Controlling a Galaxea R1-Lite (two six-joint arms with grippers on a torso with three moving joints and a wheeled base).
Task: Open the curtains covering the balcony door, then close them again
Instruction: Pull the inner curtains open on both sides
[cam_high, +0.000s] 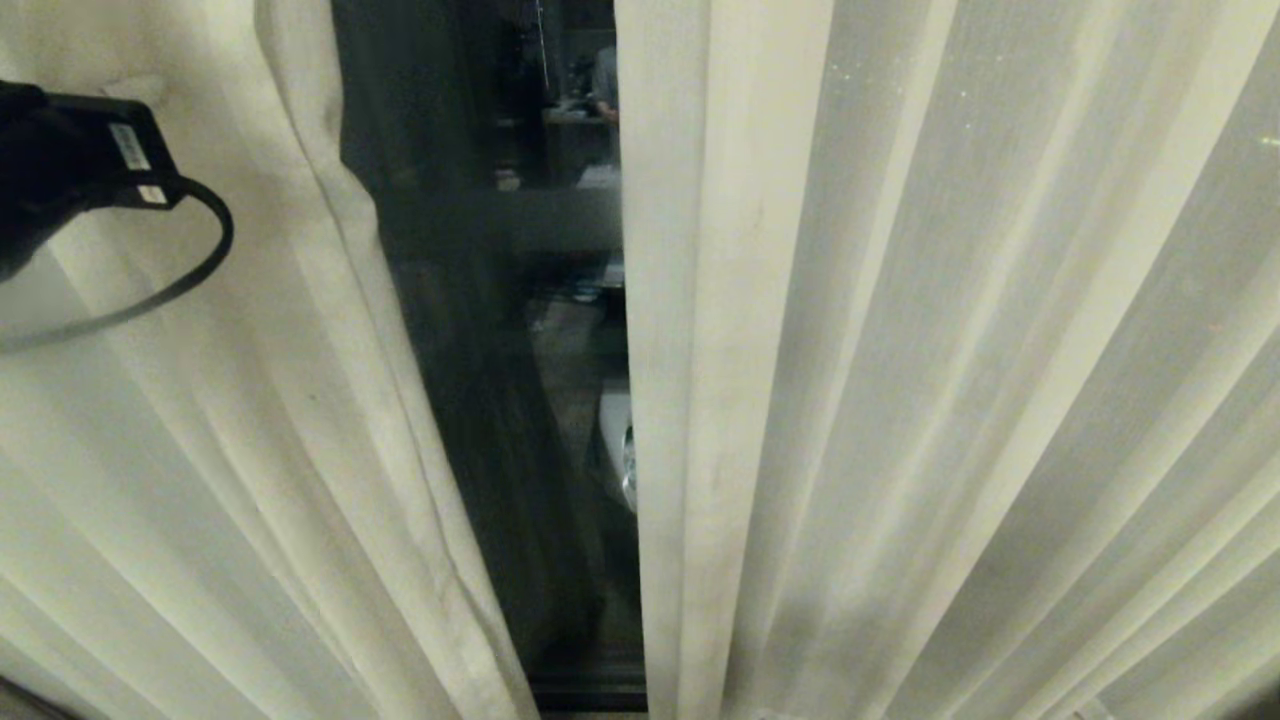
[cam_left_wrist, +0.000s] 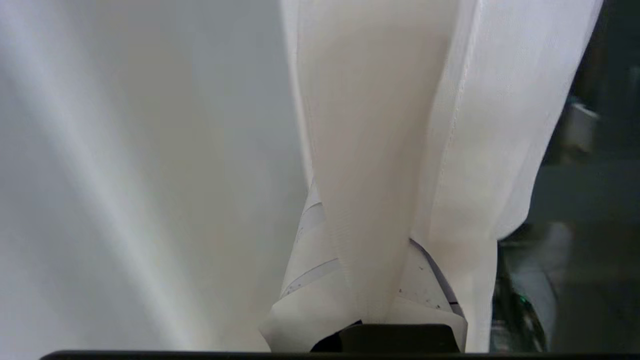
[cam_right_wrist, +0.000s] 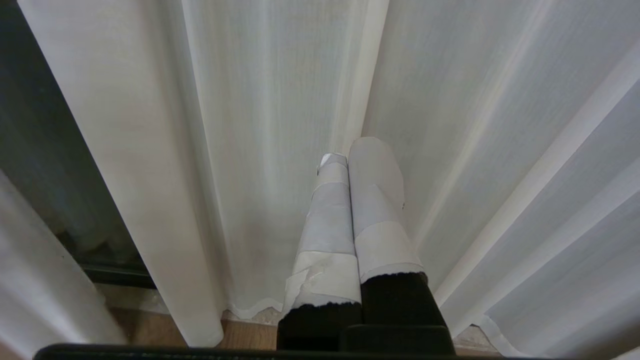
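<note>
the left gripper (cam_left_wrist: 370, 280) is clamping a fold of the left curtain (cam_high: 250, 420), beside the exposed balcony door (cam_high: 480, 330). the right gripper (cam_right_wrist: 357, 165) is resting closed, empty, near the right curtain (cam_high: 950, 380).

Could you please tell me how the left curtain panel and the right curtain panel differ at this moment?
The left curtain panel has a fold pinched in the shut left claw; the right curtain panel is held by nothing, the shut right claw only pointing at it. The left panel's inner edge slants and creases; the right panel's hangs straight. Both are cream, pleated fabric, parted over the dark glass of the balcony door.
</note>
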